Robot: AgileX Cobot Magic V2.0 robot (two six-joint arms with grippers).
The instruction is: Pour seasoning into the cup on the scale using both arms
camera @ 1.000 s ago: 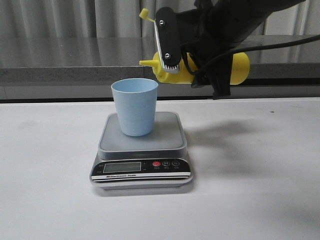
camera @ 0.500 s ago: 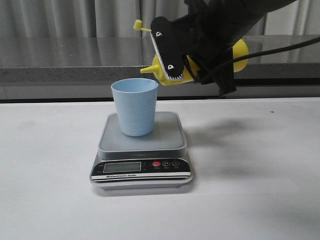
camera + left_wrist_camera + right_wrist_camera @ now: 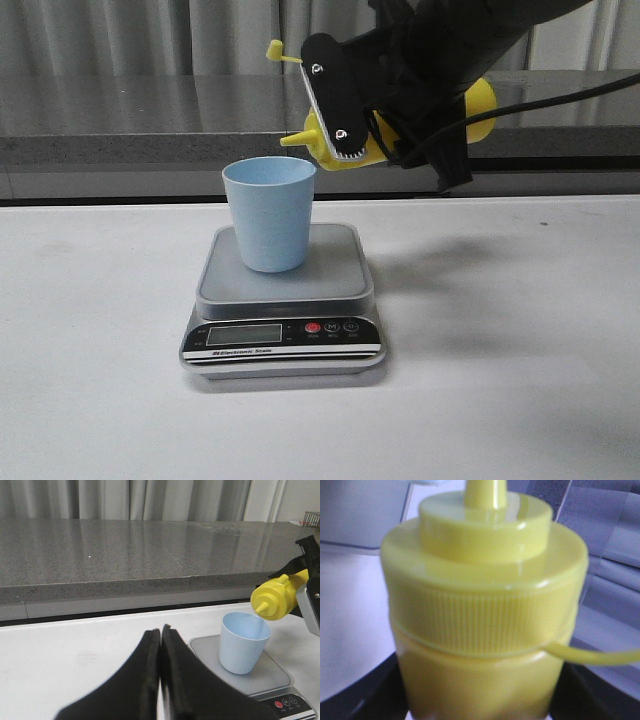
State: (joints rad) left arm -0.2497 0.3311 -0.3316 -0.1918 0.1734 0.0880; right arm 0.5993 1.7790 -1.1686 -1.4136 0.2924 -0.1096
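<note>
The pale blue cup (image 3: 269, 213) stands on the grey platform of the scale (image 3: 340, 265). My right gripper (image 3: 345, 105) is shut on the yellow seasoning bottle (image 3: 478, 105), held tilted above and right of the cup, its nozzle (image 3: 290, 141) pointing down-left just over the rim. Its cap hangs on a tether. In the right wrist view the seasoning bottle (image 3: 482, 610) fills the frame between the fingers. The left wrist view shows my left gripper (image 3: 160, 630) shut and empty, off to the left of the cup (image 3: 243, 642) and the scale (image 3: 272, 672).
A grey stone counter ledge (image 3: 130, 130) runs along the back of the white table (image 3: 520, 340), with curtains behind. The scale's display and red button (image 3: 312, 327) face the front.
Over the last second the right arm has tipped the bottle nozzle-down; little change in the last half second. The cup and scale have not moved.
</note>
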